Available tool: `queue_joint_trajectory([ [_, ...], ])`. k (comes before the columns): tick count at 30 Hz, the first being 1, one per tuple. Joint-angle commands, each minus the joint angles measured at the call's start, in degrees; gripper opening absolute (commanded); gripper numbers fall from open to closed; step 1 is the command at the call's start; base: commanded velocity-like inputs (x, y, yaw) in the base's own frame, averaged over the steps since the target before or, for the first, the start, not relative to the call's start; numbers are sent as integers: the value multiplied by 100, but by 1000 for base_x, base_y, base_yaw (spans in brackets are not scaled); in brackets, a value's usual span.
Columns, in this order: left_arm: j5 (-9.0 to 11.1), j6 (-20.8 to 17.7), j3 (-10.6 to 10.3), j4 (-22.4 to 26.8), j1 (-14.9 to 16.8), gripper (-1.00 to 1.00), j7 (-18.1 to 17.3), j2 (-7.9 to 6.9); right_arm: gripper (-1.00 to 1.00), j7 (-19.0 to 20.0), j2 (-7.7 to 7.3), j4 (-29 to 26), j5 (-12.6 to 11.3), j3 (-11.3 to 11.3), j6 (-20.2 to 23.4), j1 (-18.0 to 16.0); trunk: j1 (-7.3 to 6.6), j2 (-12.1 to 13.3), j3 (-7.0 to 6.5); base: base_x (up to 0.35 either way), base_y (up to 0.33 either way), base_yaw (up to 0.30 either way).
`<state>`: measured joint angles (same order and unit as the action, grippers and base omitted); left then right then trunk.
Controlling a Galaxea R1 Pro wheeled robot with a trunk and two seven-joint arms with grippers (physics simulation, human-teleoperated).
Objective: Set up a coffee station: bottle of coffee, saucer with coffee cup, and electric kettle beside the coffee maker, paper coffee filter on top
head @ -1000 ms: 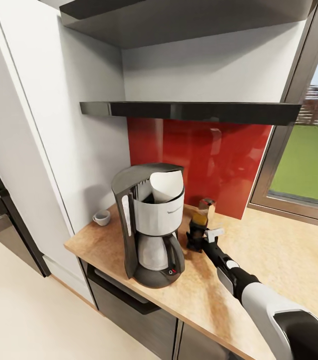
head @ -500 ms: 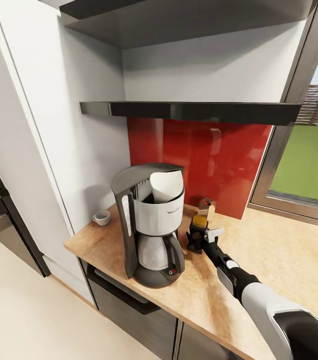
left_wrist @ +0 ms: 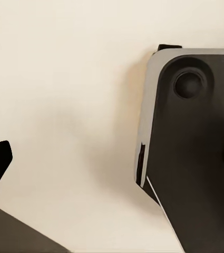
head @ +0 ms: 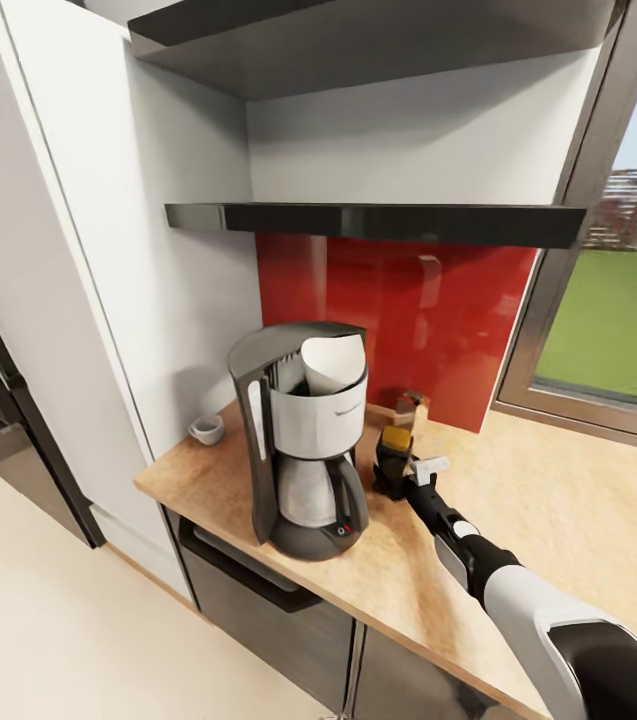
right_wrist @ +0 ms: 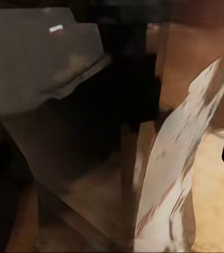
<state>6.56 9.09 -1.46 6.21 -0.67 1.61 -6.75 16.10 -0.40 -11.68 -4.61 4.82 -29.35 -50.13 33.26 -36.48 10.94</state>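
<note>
The bottle of coffee (head: 391, 459) stands upright on the kitchen countertop (head: 518, 520), just beside the coffee maker (head: 305, 440) on its window side, with its brownish cap up. Our right gripper (head: 395, 472) sits right at the bottle; in the head view we cannot tell whether its fingers clasp the bottle or have let it go, and our right wrist view is a blur of a pale label (right_wrist: 180, 163) and dark shapes that settles nothing. Behind the bottle a small tan block (head: 413, 411) stands near the red backsplash (head: 408, 320).

The coffee maker stands near the front edge of the worktop, a white paper coffee filter (head: 331, 362) in its open top, glass carafe (head: 308, 492) below, red switch (head: 341, 529) on the base. Beyond it, by the white wall, we see the small white coffee cup (head: 206, 430) on the worktop, well apart from the bottle.

Our left wrist view shows pale floor (left_wrist: 64, 105) and a dark rounded corner with a grey rim (left_wrist: 196, 137); the left fingers' state we cannot tell.
</note>
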Motion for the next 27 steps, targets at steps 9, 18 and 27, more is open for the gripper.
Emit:
queue_joint_trajectory([
  [9,56,5,-20,12,-4,100,4,6,100,11,-4,8,-51,45,-18,-7,-1,-7,8,-49,0,0],
  [18,56,5,-13,12,-4,100,5,6,100,13,-4,8,-49,45,-18,-6,-1,-7,8,0,0,0],
  [27,56,5,-21,12,-4,100,6,6,100,11,-4,7,-49,45,-18,-6,-1,-7,8,-128,0,0],
])
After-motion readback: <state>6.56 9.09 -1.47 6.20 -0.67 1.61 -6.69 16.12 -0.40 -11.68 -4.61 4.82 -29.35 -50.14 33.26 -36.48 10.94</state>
